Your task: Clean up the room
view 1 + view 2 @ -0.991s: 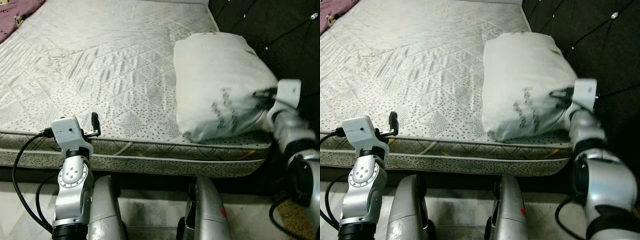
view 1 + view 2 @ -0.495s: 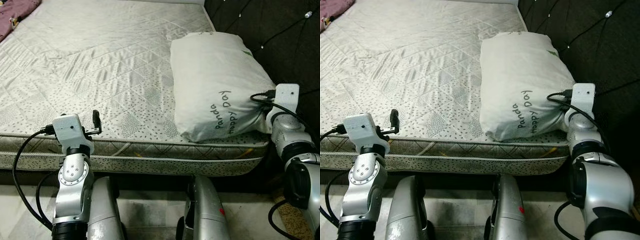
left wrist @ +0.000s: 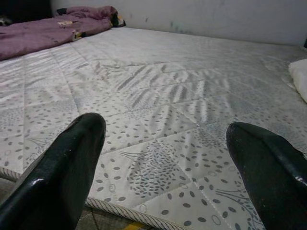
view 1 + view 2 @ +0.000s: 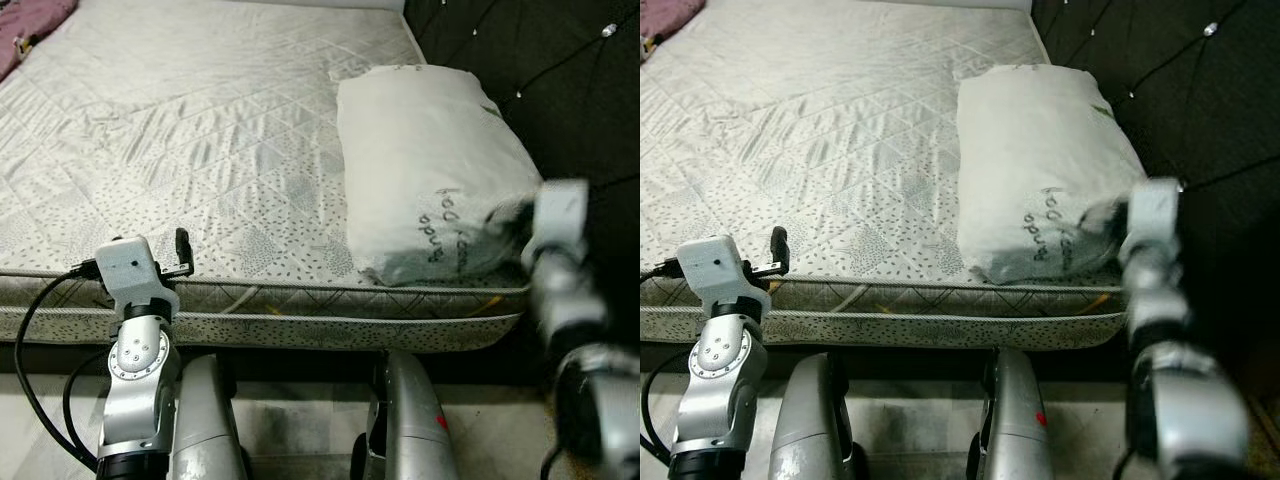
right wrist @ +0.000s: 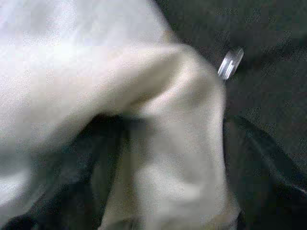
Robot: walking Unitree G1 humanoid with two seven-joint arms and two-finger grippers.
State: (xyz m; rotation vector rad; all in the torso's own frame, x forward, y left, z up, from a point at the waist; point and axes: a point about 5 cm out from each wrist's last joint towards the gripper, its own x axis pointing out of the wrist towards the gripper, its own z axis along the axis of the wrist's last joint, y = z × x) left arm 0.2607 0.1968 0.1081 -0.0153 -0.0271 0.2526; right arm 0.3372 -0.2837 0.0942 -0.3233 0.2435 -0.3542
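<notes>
- pillow (image 4: 425,170): white, plump, rectangular, in a creased fabric case; dark handwritten-style lettering on its near end, partly blurred, not fully legible
- lies flat on the mattress (image 4: 200,130), at the right side of the bed, long side running front to back
- near end sits at the front edge of the mattress, slightly bulging over it
- right side is next to the dark tufted headboard (image 4: 540,80)
- near right corner is bunched up and touching the right gripper (image 4: 520,215); the right wrist view shows white fabric folded between the black fingers, blurred
- small green tag on the far right edge
</notes>
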